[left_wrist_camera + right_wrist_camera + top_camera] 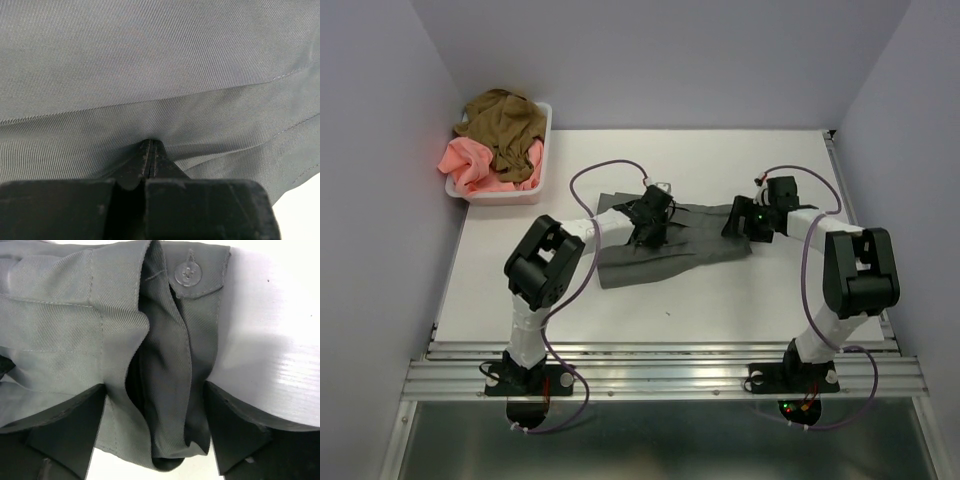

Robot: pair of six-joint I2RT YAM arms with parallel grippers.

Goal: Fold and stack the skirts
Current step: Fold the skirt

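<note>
Top view: a grey skirt (pixel 670 250) lies spread on a white table (pixel 740 300), reaching from one claw to the other. The left claw (pixel 650 222) sits on its left-middle part and the right claw (pixel 744 222) at its right end. Well beyond the left claw, a basket (pixel 500 196) holds an olive-brown skirt (pixel 505 125) and a salmon-pink skirt (pixel 470 160).

Left wrist view: the claw's fingers are pressed together, pinching a puckered fold of grey cloth. The skirt fills everything ahead.

Right wrist view: the fingers (pixel 75 430) stand apart, with the bunched waistband between them and its button (pixel 187 274) ahead.
</note>
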